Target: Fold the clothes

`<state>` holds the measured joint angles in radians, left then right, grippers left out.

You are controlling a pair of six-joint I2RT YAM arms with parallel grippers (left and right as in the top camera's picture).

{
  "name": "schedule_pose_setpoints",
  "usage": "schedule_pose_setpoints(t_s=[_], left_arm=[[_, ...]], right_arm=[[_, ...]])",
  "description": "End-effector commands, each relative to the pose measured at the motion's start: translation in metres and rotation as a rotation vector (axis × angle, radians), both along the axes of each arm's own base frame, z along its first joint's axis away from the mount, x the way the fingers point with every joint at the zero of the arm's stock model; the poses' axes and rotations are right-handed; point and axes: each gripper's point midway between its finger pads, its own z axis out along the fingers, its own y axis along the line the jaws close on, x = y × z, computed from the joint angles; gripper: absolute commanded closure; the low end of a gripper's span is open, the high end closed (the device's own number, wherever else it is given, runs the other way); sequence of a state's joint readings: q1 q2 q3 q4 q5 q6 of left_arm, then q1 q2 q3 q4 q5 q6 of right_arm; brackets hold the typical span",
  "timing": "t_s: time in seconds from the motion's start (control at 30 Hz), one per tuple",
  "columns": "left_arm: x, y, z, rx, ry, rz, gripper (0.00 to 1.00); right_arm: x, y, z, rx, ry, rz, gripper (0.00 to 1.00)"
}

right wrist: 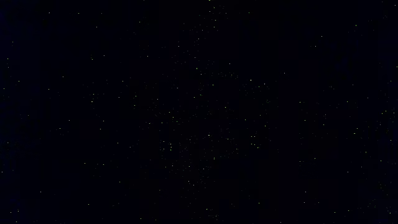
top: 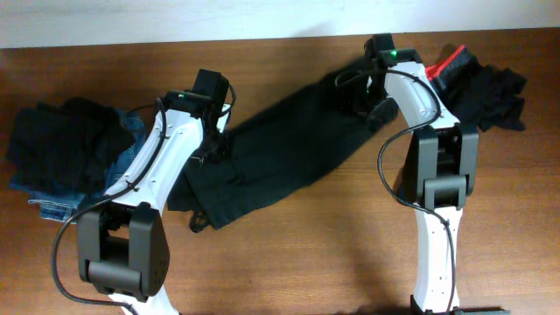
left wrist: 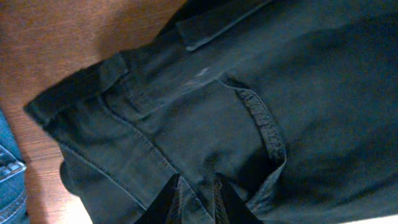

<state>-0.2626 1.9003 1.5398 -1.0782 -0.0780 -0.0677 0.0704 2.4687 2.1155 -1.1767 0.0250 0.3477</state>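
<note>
A large black garment (top: 280,149) lies stretched slantwise across the middle of the table, with a cord loop (top: 199,220) at its near left corner. My left gripper (top: 216,138) is at its left end. In the left wrist view a fold of that seamed, pocketed black cloth (left wrist: 205,124) is below the left gripper's (left wrist: 196,200) jaws. My right gripper (top: 360,94) is down on the garment's far right end. The right wrist view is entirely dark, so any cloth in its grip is hidden.
A heap of black clothes (top: 61,140) over blue denim jeans (top: 131,140) sits at the left edge; the denim (left wrist: 9,180) also shows in the left wrist view. A second black heap (top: 494,96) with a red-edged piece (top: 452,63) lies at the far right. Bare wood (top: 306,254) runs along the front.
</note>
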Motion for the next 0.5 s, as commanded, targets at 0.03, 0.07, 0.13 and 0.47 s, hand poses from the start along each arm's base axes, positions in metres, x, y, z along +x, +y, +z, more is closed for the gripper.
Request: schedule_pose_setpoints(t_s=[0.03,0.07,0.13,0.47], left_arm=[[-0.005,-0.001,-0.005,0.001,0.026,-0.009,0.83],[-0.005,-0.001,-0.005,0.001,0.026,-0.010,0.85],[-0.006,-0.001,-0.004,0.000,0.028,-0.010,0.87],[-0.020,-0.008,0.061,-0.004,-0.123,0.030,0.98]], right_arm=[[-0.041,-0.006,-0.006,-0.058,0.146,-0.099,0.96],[-0.040,0.002,0.012,-0.057,0.117,-0.085,0.96],[-0.036,0.008,0.034,-0.060,0.065,-0.070,0.96],[-0.025,0.017,0.198,-0.159,-0.373,-0.036,0.96]])
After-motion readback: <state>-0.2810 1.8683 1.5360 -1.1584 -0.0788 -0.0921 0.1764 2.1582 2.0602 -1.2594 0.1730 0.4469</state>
